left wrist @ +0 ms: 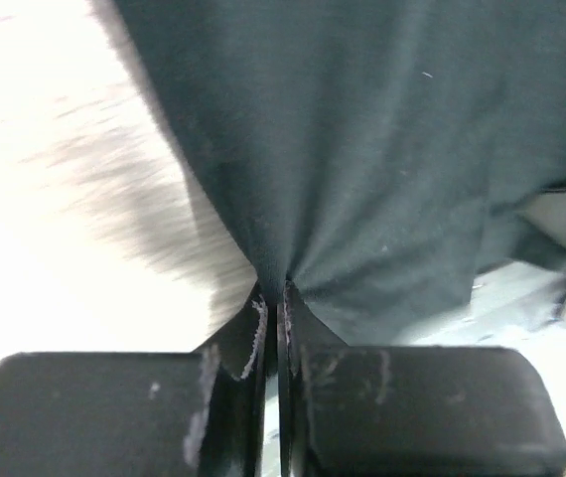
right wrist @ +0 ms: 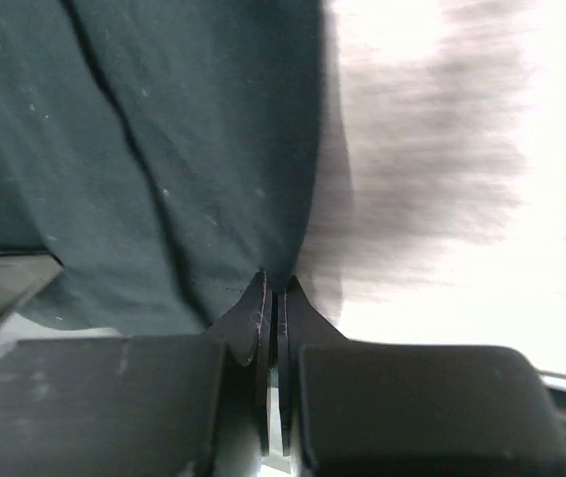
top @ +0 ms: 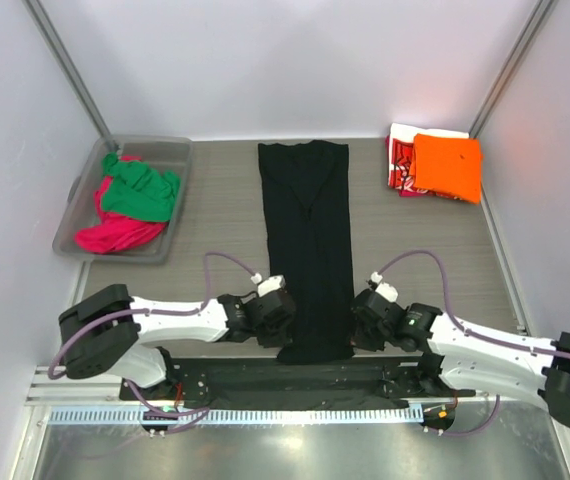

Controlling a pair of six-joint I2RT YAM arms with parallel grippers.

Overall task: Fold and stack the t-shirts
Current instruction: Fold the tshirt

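Left tool (left wrist: 273,298) clamped on near-left hem corner of black tee (top: 305,220), right tool (right wrist: 273,288) on near-right corner. Strip lay on bench (top: 215,230), long axis straight away from me, both arms equally near. I judged hem must go forward.

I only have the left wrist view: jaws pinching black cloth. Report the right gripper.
Observer: The right gripper is shut on the black shirt, at its near right edge.
Operator: Describe how the shirt lies.
Observer: Flat, as a long narrow strip running away from the arms.
Operator: Give me the stack's location.
Observer: Far right: an orange shirt folded on top of a red-and-white shirt.
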